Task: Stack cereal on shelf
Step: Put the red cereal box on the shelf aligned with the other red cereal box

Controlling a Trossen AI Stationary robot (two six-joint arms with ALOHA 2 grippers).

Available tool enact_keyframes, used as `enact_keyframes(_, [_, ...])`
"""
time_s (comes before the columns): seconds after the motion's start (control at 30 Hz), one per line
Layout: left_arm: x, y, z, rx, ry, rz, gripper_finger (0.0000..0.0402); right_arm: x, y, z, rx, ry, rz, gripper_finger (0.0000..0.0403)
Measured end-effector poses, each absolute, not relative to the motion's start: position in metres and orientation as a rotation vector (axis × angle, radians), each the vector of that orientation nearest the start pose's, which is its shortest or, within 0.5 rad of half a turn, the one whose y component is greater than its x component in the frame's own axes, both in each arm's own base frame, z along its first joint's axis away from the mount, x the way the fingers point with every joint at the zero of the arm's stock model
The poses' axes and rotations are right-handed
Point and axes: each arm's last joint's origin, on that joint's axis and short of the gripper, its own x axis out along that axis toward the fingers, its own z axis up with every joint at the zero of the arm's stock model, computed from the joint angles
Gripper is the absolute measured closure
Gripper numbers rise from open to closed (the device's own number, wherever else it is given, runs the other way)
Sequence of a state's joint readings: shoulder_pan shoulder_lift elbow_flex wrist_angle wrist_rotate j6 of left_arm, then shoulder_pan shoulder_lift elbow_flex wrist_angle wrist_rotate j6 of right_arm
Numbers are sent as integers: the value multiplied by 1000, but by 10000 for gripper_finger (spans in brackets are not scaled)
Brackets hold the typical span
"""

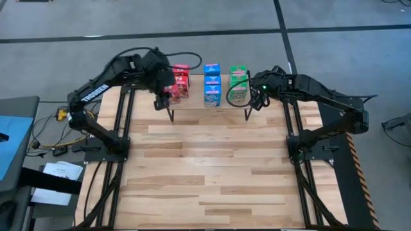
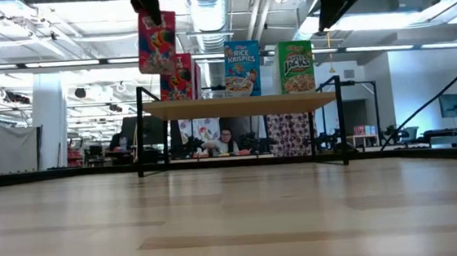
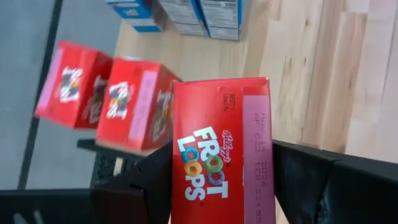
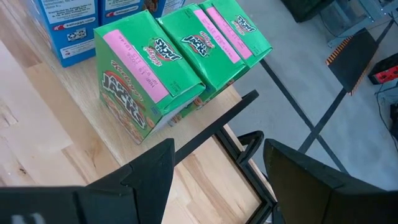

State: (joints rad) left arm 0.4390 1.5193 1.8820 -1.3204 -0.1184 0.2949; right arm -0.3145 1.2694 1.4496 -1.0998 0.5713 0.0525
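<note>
person point(image 2: 227, 138) seated beyond table | ceiling duct point(image 2: 207, 7) | slatted tabletop point(image 1: 212, 173)

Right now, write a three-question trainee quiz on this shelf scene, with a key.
1. True or false: the left gripper is shut on a red cereal box.
2. Which colour of boxes stands in the middle of the shelf? A) red B) blue C) green
3. Fill in: the right gripper hovers open and empty above the ___ boxes.

Key:
1. True; the red box is held up above the shelf, beside the two red boxes already there.
2. B; the blue boxes stand between red and green.
3. green; the green boxes stand at that end of the shelf.
</note>
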Motion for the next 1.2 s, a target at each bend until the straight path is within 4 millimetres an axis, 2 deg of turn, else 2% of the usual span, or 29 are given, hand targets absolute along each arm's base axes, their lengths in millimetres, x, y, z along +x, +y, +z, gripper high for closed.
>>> enact_keyframes(0.33, [273,129,411,167,1058,312,194,212,-85,385,-76,919,-845,133])
enact_keyframes(0.63, [271,138,411,134,1036,312,194,212,-85,385,-76,919,-845,133])
enact_keyframes(1.2, [269,155,391,118,1063,294,194,212,-85,385,-75,919,-845,133])
